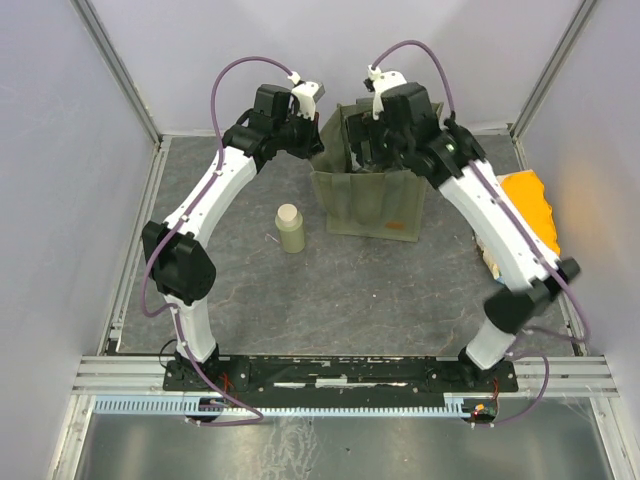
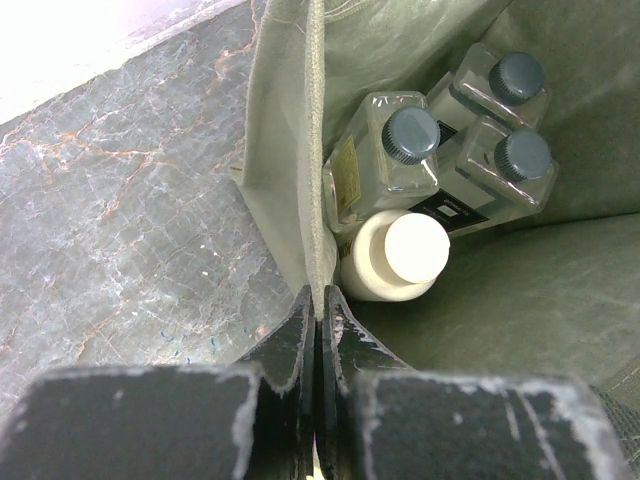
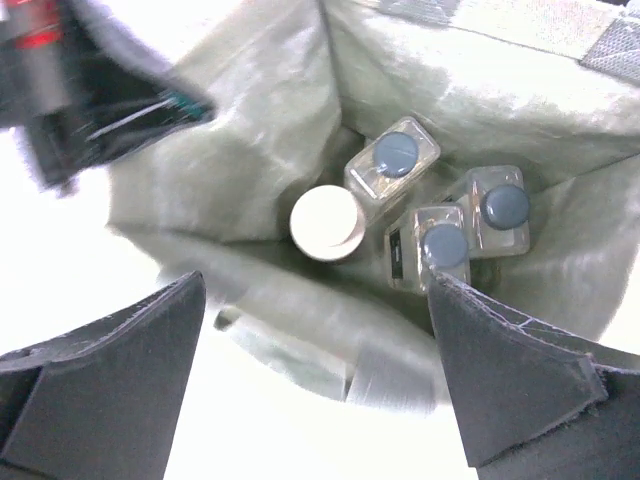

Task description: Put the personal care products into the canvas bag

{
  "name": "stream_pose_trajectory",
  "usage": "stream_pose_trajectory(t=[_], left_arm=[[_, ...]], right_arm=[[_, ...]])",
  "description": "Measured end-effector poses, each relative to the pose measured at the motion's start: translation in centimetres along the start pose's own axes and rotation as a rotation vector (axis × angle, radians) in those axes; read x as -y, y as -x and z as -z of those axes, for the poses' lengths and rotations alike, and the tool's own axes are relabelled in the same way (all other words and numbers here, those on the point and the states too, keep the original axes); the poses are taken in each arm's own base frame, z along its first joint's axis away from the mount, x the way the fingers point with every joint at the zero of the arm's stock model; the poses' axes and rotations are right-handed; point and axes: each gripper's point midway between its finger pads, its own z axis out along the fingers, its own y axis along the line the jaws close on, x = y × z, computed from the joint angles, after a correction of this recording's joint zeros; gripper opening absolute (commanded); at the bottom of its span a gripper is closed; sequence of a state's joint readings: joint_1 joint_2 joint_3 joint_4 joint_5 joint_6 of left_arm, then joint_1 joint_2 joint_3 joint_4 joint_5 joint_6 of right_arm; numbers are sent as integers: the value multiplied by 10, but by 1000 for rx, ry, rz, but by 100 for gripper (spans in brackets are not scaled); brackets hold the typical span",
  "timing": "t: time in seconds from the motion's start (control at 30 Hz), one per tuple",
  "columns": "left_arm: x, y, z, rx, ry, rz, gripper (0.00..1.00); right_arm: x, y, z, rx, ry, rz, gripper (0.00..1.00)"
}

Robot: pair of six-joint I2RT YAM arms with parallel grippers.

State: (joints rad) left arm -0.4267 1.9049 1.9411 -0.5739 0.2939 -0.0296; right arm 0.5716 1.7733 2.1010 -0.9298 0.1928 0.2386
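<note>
The olive-green canvas bag point(image 1: 368, 205) stands upright at the back of the table. My left gripper point(image 2: 318, 300) is shut on the bag's left rim point(image 2: 290, 150), pinching the fabric. In the top view the left gripper point(image 1: 306, 130) sits at the bag's left top corner. Inside the bag stand three clear square bottles with dark caps point(image 2: 410, 135) point(image 2: 517, 77) point(image 2: 523, 155) and a cream bottle point(image 2: 415, 248). My right gripper point(image 3: 315, 285) hangs open above the bag's mouth, nothing between its fingers. An olive-green bottle point(image 1: 290, 228) with a pale cap stands on the table left of the bag.
An orange and cream soft packet point(image 1: 530, 205) lies at the right edge of the table, beside the right arm. Metal frame rails run along the table's sides and near edge. The grey marbled tabletop point(image 1: 330, 290) stretches in front of the bag.
</note>
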Motion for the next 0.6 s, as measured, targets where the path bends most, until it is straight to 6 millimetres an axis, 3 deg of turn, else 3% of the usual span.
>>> stream_pose_trajectory(t=[0.13,0.27,0.33,0.53,0.6], left_arm=[[0,0,0,1,0,0,3],[0,0,0,1,0,-1,3],[0,0,0,1,0,-1,3],[0,1,0,1,0,-1,3],[0,1,-1,1,-1,0,3]], right_arm=[[-28,3,61,123,93,90,100],[-67,-24,90,169,225,191,100],[-80,-47,84,150,266,234,100],[-112,-151,35,9,352,380,100],[-120,-173,24,-10,375,409,100]])
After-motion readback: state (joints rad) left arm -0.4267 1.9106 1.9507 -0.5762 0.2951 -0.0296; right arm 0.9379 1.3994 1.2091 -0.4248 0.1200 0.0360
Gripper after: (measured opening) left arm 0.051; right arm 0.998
